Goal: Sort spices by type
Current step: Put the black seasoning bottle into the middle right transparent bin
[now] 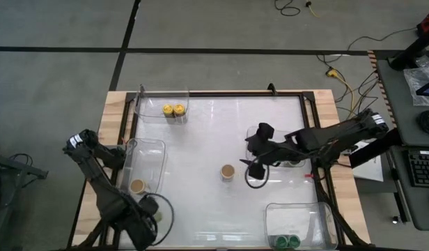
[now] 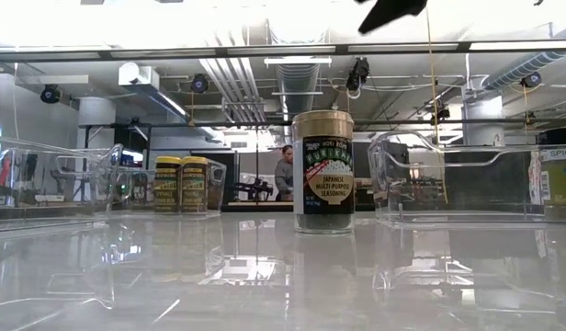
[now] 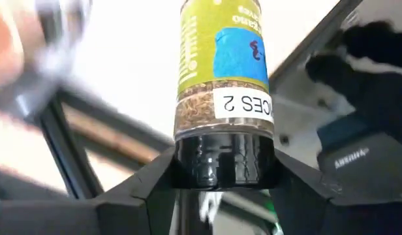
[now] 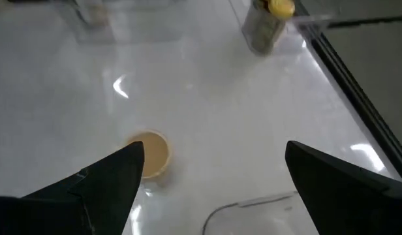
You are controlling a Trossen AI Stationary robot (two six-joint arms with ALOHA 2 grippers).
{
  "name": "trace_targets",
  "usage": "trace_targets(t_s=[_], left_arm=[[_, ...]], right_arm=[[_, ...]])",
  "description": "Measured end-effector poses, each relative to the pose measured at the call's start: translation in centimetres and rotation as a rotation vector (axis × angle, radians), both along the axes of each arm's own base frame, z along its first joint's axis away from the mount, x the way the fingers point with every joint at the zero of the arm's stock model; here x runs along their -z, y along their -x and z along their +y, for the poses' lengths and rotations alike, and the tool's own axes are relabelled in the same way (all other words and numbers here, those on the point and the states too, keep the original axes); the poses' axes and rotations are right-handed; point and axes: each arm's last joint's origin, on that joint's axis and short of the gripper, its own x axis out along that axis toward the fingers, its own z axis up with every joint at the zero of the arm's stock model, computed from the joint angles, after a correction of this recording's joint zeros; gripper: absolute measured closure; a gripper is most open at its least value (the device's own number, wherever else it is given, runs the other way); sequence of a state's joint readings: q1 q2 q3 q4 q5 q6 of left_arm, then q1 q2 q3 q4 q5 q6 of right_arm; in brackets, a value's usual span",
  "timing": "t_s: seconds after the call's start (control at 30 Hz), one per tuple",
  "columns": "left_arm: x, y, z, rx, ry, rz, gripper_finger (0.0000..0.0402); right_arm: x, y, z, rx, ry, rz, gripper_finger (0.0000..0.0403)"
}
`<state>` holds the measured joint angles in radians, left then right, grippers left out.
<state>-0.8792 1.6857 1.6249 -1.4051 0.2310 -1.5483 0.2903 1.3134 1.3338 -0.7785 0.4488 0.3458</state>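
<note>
The left gripper [image 3: 222, 171] is at the near left corner of the table and is clenched on a black-lid jar [image 3: 223, 85] with a yellow-green label; its fingers [image 3: 145, 186] press the black lid from both sides. The right gripper [image 4: 214, 176] is released, its jaws standing wide, and it hovers over the middle of the table, just beside a tan-lid jar [image 1: 227, 171] that stands alone on the white table [image 1: 200, 139]. 2 yellow-lid jars [image 1: 173, 110] stand together in the far left tray [image 1: 148, 97]. Another tan-lid jar [image 1: 136, 186] is in the left tray [image 1: 155, 150]. 2 green-lid jars [image 1: 287, 241] sit in the near right tray [image 1: 298, 209].
</note>
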Motion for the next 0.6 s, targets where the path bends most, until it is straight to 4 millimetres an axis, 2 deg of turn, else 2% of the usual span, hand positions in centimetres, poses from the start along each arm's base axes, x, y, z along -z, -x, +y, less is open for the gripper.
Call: trace_targets(t_s=[0.13, 0.33, 0.5, 0.6], left_arm=[[-0.5, -2.8, 2.2, 0.119, -0.044, -0.081, 0.0217], [0.5, -8.5, 6.7, 0.35, -0.1, -0.156, 0.0217], [2.9, -12.4, 11.4, 0.483, -0.154, -0.069, 0.0217], [3.6, -13.6, 13.6, 0.592, -0.201, -0.019, 0.0217]], right_arm=[[-2.0, 1.2, 0.6, -0.027, -0.008, -0.072, 0.0039], [-3.8, 3.1, 0.2, 0.015, -0.058, -0.141, 0.0039], [-4.1, 4.2, -0.3, 0.125, -0.104, -0.163, 0.0039], [-4.1, 4.3, -0.4, 0.161, -0.13, -0.169, 0.0039]])
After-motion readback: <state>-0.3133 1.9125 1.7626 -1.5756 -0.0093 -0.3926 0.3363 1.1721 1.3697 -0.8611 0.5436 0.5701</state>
